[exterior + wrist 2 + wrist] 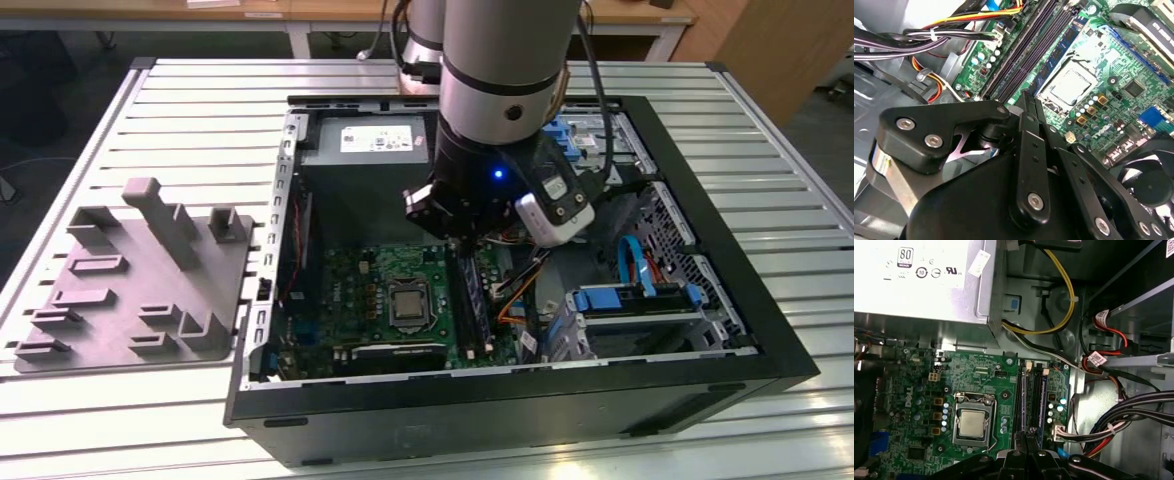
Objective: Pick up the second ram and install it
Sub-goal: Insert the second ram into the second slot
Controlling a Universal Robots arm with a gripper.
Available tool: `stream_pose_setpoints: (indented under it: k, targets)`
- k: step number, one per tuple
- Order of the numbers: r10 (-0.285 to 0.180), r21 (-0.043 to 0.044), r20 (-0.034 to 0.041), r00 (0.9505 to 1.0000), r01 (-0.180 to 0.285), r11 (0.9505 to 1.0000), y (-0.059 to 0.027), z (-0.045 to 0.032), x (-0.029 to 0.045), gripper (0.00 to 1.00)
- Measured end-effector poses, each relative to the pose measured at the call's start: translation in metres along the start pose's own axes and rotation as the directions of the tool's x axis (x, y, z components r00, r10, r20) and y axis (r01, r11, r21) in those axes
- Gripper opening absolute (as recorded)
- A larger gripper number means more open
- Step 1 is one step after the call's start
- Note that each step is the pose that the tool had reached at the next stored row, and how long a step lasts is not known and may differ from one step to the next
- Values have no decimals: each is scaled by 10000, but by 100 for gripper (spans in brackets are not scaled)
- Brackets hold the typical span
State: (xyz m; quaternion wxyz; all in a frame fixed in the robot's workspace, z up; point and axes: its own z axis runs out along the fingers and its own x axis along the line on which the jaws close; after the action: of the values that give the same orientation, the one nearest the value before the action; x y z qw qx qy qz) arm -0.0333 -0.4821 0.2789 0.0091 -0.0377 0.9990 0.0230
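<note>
Nearest item: the gripper is crowding the foreground in both wrist views, its fingers pressing close together with only a thin line between them. They are judged to be pinching the stick's upper edge.
Task item: the second ram is standing on edge among the black slots of the motherboard, just beside the processor socket. Its near end is meeting the fingertips.
Arm: in the exterior view the arm is reaching down into the open computer case, with the gripper low over the slot bank.
Fixture: the grey fixture is sitting on the bench beside the case, well apart from the gripper.
Done: pick-up and carry are reading as complete — the stick is sitting at the slots, not at the fixture.
Outstanding: seating is not reading as confirmed — the slot latches are too small to judge, and the gripper is not showing any release.
</note>
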Motion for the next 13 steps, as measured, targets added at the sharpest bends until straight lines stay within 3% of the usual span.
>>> stream_pose_setpoints:
  k: [13]
  targets:
    - [287, 6, 13, 9996, -287, 9996, -46, 137, 4, 11]
